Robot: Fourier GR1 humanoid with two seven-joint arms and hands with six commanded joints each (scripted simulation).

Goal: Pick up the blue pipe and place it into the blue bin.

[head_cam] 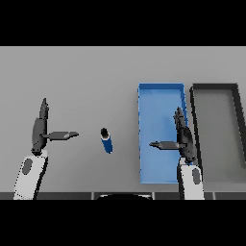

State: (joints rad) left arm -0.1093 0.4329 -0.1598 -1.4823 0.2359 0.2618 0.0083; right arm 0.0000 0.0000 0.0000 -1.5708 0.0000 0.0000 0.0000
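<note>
The blue pipe (pixel 106 141), a short blue cylinder with a dark end, lies on the grey table in the middle of the head view. The blue bin (pixel 160 103) stands to its right, a long shallow tray. My right hand (pixel 184 137) hovers over the bin's right part, fingers straight and thumb pointing left, holding nothing. My left hand (pixel 39 129) is at the left, open too, its thumb pointing toward the pipe from a short distance away.
A dark grey bin (pixel 215 88) stands right beside the blue bin, at the table's right side.
</note>
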